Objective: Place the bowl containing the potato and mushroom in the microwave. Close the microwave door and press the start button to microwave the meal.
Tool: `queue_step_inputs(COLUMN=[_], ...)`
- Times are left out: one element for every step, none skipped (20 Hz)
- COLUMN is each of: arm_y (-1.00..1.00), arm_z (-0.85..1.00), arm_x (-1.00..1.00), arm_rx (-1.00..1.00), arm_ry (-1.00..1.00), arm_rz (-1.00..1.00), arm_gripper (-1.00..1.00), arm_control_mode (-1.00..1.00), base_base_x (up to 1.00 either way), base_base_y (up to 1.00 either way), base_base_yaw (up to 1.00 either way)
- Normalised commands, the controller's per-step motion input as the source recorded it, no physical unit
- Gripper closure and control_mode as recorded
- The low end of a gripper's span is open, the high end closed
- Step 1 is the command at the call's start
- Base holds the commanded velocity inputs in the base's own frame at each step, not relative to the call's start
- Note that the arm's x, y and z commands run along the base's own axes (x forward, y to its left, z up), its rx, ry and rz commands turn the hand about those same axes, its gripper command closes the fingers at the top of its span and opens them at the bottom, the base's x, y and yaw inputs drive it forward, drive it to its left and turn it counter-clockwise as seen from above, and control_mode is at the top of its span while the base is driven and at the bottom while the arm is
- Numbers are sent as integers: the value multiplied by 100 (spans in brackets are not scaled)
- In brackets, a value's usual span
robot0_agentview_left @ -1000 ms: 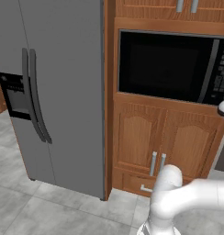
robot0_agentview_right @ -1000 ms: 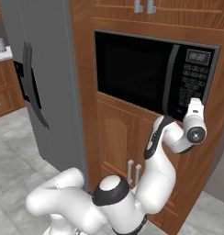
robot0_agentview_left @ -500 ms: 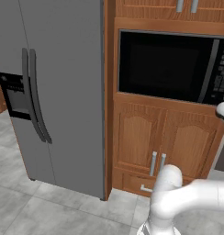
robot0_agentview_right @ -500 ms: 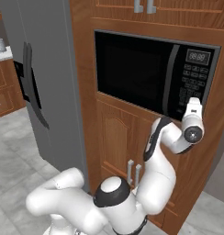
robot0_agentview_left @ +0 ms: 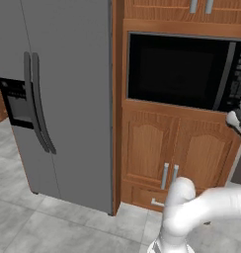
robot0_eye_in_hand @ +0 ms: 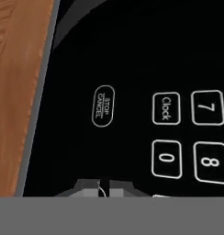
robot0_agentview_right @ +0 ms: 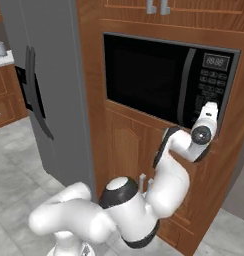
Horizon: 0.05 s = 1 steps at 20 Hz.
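Here the clenched gripper presses against the microwave panel beside STOP/CANCEL; the right base view shows the door closed.

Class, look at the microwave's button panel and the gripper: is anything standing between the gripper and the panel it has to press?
Nothing visible does. The gripper is right up at the button panel of the microwave, fingertips together near the STOP/CANCEL button. The microwave door is closed.
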Motion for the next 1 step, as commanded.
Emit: queue_step_inputs(arm_y=[-37], arm_z=[-23], arm_x=[49], arm_rx=[-2], arm_ry=[7], arm_rz=[-13], arm_gripper=[100], arm_control_mode=[-100], base_base_x=[0], base_base_y=[0], base_base_yaw=[0])
